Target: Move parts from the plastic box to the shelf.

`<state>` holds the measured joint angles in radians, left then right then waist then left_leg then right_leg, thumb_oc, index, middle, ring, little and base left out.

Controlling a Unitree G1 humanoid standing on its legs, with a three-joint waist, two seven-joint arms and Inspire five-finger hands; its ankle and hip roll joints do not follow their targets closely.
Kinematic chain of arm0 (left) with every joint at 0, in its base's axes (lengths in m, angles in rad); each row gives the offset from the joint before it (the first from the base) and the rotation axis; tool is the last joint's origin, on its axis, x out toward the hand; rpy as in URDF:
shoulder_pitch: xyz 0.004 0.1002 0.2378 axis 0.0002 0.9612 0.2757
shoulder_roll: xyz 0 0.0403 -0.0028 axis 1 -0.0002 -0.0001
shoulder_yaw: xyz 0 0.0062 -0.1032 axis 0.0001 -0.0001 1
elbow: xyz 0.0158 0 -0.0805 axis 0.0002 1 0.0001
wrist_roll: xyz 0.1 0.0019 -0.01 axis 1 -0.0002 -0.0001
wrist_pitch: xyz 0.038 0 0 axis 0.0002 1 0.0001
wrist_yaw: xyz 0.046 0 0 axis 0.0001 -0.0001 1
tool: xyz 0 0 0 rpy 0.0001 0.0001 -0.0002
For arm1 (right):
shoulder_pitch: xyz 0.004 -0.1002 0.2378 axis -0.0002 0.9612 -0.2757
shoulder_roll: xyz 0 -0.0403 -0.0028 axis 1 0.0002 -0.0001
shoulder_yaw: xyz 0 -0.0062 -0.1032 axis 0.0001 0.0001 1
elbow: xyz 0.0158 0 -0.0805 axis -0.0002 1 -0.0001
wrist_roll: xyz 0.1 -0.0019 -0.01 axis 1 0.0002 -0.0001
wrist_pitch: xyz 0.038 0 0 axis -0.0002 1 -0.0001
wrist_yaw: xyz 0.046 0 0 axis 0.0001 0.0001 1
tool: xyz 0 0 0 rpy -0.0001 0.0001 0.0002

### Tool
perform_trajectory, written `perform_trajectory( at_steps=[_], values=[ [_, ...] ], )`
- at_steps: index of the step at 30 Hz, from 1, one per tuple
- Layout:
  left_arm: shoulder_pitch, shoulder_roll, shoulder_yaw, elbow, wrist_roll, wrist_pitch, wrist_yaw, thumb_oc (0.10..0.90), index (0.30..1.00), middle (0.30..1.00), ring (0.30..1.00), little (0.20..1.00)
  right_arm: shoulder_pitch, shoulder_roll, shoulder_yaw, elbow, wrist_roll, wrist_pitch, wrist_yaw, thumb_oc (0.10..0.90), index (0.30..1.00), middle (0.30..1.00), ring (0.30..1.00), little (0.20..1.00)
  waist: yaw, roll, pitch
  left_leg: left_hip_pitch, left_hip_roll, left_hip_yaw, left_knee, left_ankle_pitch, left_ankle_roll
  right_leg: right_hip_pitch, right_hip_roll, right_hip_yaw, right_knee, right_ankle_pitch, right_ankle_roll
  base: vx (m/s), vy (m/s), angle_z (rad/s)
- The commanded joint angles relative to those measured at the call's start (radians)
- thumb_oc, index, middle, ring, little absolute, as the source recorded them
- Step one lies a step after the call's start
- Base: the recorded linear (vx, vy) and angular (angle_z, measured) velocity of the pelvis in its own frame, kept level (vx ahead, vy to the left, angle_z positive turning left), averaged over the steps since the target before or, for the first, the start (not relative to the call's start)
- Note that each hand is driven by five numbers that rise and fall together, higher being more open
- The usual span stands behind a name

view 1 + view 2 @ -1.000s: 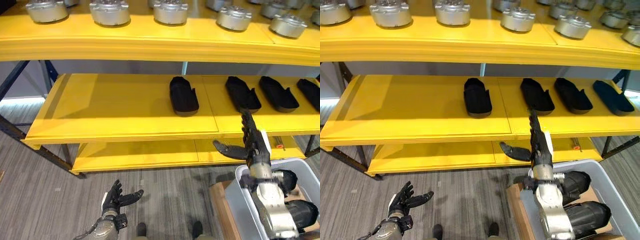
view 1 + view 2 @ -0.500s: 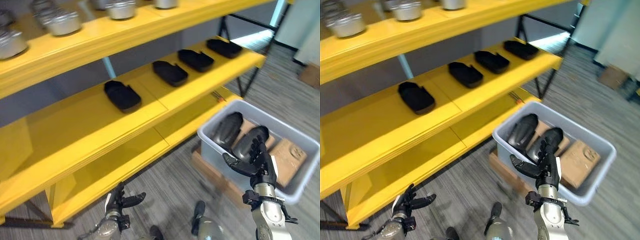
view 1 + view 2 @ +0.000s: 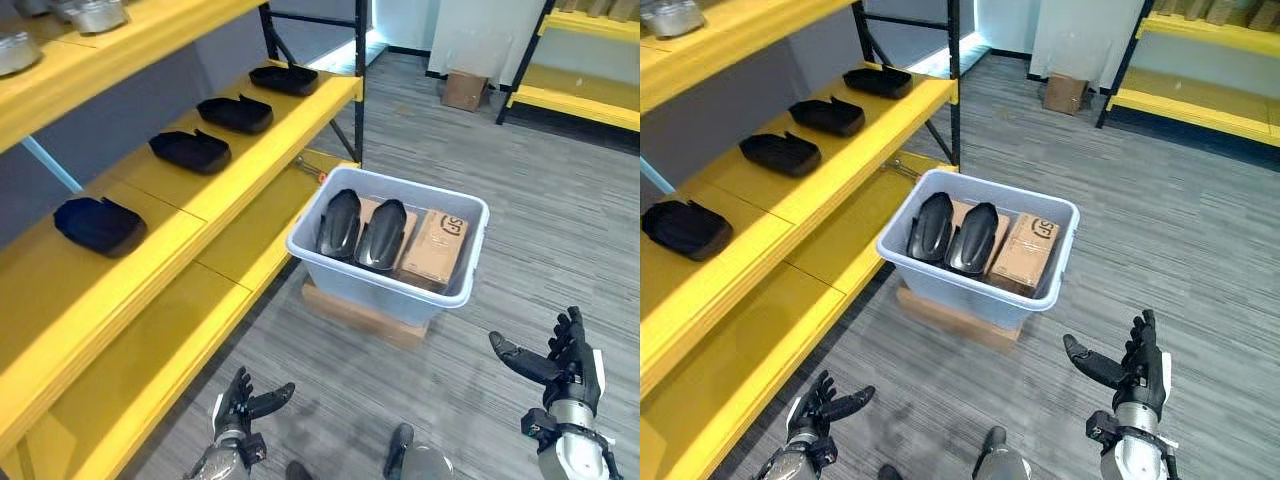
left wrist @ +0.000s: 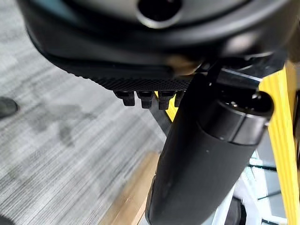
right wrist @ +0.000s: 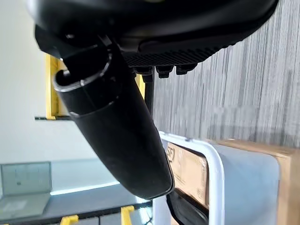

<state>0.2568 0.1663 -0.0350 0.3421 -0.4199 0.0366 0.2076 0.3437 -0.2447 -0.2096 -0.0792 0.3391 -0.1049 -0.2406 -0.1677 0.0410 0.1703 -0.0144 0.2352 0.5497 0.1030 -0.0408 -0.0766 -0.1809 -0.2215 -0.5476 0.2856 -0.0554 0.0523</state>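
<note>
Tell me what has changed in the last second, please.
Mostly the camera turned from the shelf toward the box. The right hand, raised at the shelf edge a second ago, has come back and down and is now low over the floor short of the box, open and empty. Nothing was taken or let go. The left hand stays low and open, the parts unmoved.

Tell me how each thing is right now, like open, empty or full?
Plastic box: open on top, sitting on a flat board, holding parts.
Two black parts: lying side by side in the box.
Cardboard package: closed, lying in the box beside the parts.
Four black parts on the shelf: lying in a row, spaced apart.
Left hand: open, empty.
Right hand: open, empty.
</note>
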Motion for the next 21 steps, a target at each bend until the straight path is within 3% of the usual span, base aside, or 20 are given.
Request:
perform_trajectory(
  at_steps=[1,2,3,5,6,7,9,10,11,12,13,15,16,19,20,21],
  values=[
    [0.006,0.062,0.055,-0.117,-0.001,-0.079,0.009,0.900,1.000,1.000,1.000,1.000,-0.110,0.001,-0.034,-0.132,0.011,-0.118,0.005,0.900,1.000,1.000,1.000,1.000,0.015,-0.036,0.016,0.066,0.142,0.043,0.305,0.031,-0.064,0.150,0.040,0.103,-0.211,0.026,0.049,0.19,-0.298,-0.39],
    [0.015,0.057,0.057,-0.123,-0.011,-0.081,0.010,0.900,1.000,1.000,1.000,1.000,-0.111,-0.009,-0.030,-0.135,0.003,-0.119,0.003,0.900,1.000,1.000,1.000,1.000,0.023,-0.035,0.026,0.050,0.188,0.024,0.393,0.077,-0.076,0.162,0.078,0.124,-0.210,-0.005,0.021,0.15,-0.250,-0.61],
    [0.024,0.053,0.057,-0.129,-0.017,-0.083,0.013,0.900,1.000,1.000,1.000,1.000,-0.114,-0.018,-0.020,-0.138,-0.001,-0.121,0.004,0.900,1.000,1.000,1.000,1.000,0.039,-0.035,0.043,0.025,0.213,-0.039,0.485,0.127,-0.084,0.174,0.111,0.149,-0.208,-0.028,-0.010,0.15,-0.286,-0.77],
    [0.030,0.043,0.049,-0.133,-0.032,-0.085,0.015,0.900,1.000,1.000,1.000,1.000,-0.116,-0.040,-0.006,-0.136,0.006,-0.122,0.012,0.900,1.000,1.000,1.000,1.000,0.070,-0.051,0.083,-0.065,0.189,-0.177,0.593,0.147,-0.071,0.193,0.145,0.185,-0.217,-0.054,-0.043,0.06,-0.177,-0.98],
    [0.035,0.038,0.048,-0.137,-0.037,-0.086,0.015,0.900,1.000,1.000,1.000,1.000,-0.118,-0.047,-0.002,-0.134,0.003,-0.120,0.015,0.900,1.000,1.000,1.000,1.000,0.079,-0.057,0.087,-0.108,0.153,-0.228,0.598,0.130,-0.057,0.195,0.149,0.201,-0.222,-0.058,-0.043,0.07,0.017,-1.03],
    [0.031,0.027,0.042,-0.141,-0.046,-0.092,0.019,0.900,1.000,1.000,1.000,1.000,-0.135,-0.061,0.012,-0.130,0.006,-0.123,0.029,0.900,1.000,1.000,1.000,1.000,0.112,-0.072,0.096,-0.216,0.003,-0.344,0.498,0.048,-0.014,0.195,0.140,0.248,-0.234,-0.045,-0.022,0.10,0.072,-0.67],
    [0.040,0.027,0.045,-0.146,-0.053,-0.096,0.017,0.900,1.000,1.000,1.000,1.000,-0.138,-0.069,0.014,-0.132,0.000,-0.123,0.041,0.900,1.000,1.000,1.000,1.000,0.122,-0.079,0.092,-0.258,0.022,-0.380,0.317,0.056,-0.002,0.197,0.139,0.271,-0.237,-0.048,0.001,0.18,0.106,-0.49],
    [0.043,0.025,0.042,-0.149,-0.059,-0.103,0.017,0.900,1.000,1.000,1.000,1.000,-0.141,-0.069,0.017,-0.130,0.003,-0.127,0.043,0.900,1.000,1.000,1.000,1.000,0.128,-0.074,0.089,-0.264,0.033,-0.385,0.191,0.107,-0.015,0.204,0.139,0.276,-0.239,-0.050,0.011,0.17,0.083,-0.95],
    [0.044,0.025,0.042,-0.149,-0.059,-0.103,0.017,0.900,1.000,1.000,1.000,1.000,-0.141,-0.070,0.017,-0.130,0.003,-0.128,0.043,0.900,1.000,1.000,1.000,1.000,0.129,-0.077,0.088,-0.254,0.030,-0.381,0.174,0.118,-0.015,0.205,0.137,0.277,-0.239,-0.049,0.010,0.17,0.122,-1.22],
    [0.045,0.024,0.038,-0.148,-0.058,-0.105,0.017,0.900,1.000,1.000,1.000,1.000,-0.144,-0.068,0.024,-0.119,0.007,-0.130,0.045,0.900,1.000,1.000,1.000,1.000,0.140,-0.067,0.090,-0.246,0.034,-0.396,0.043,0.197,-0.038,0.212,0.141,0.282,-0.238,-0.053,0.016,0.11,0.140,-1.00],
    [0.041,0.027,0.038,-0.144,-0.057,-0.107,0.021,0.900,1.000,1.000,1.000,1.000,-0.150,-0.070,0.035,-0.112,0.003,-0.132,0.045,0.900,1.000,1.000,1.000,1.000,0.154,-0.061,0.097,-0.256,0.046,-0.419,-0.049,0.259,-0.038,0.215,0.143,0.286,-0.235,-0.049,0.016,0.22,0.238,-0.37],
    [0.036,0.019,0.043,-0.127,-0.067,-0.114,0.028,0.900,1.000,1.000,1.000,1.000,-0.163,-0.081,0.067,-0.112,0.008,-0.128,0.060,0.900,1.000,1.000,1.000,1.000,0.179,-0.037,0.092,-0.252,0.071,-0.513,-0.179,0.316,-0.081,0.247,0.148,0.341,-0.214,-0.088,0.025,0.37,0.320,-0.60],
    [0.040,0.012,0.045,-0.118,-0.079,-0.117,0.028,0.900,1.000,1.000,1.000,1.000,-0.156,-0.072,0.084,-0.119,0.018,-0.122,0.081,0.900,1.000,1.000,1.000,1.000,0.177,-0.036,0.082,-0.222,0.075,-0.506,-0.180,0.294,-0.072,0.259,0.145,0.359,-0.208,-0.104,0.033,0.40,0.320,-1.69],
    [0.041,0.012,0.041,-0.109,-0.075,-0.113,0.026,0.900,1.000,1.000,1.000,1.000,-0.140,-0.060,0.094,-0.127,0.015,-0.117,0.102,0.900,1.000,1.000,1.000,1.000,0.185,-0.030,0.060,-0.200,0.079,-0.501,-0.190,0.321,-0.091,0.276,0.140,0.373,-0.210,-0.109,0.037,0.24,0.193,-0.72],
    [0.039,0.015,0.037,-0.110,-0.075,-0.113,0.025,0.900,1.000,1.000,1.000,1.000,-0.137,-0.057,0.099,-0.129,0.017,-0.112,0.108,0.900,1.000,1.000,1.000,1.000,0.185,-0.037,0.055,-0.192,0.070,-0.495,-0.173,0.309,-0.081,0.289,0.127,0.376,-0.212,-0.108,0.043,0.34,0.263,-0.38],
    [0.025,0.033,0.028,-0.105,-0.071,-0.113,0.021,0.900,1.000,1.000,1.000,1.000,-0.138,-0.048,0.109,-0.139,0.017,-0.100,0.116,0.900,1.000,1.000,1.000,1.000,0.190,-0.058,0.043,-0.187,0.036,-0.481,-0.116,0.264,-0.057,0.318,0.079,0.380,-0.213,-0.106,0.067,0.34,0.263,-0.39]
  ],
)
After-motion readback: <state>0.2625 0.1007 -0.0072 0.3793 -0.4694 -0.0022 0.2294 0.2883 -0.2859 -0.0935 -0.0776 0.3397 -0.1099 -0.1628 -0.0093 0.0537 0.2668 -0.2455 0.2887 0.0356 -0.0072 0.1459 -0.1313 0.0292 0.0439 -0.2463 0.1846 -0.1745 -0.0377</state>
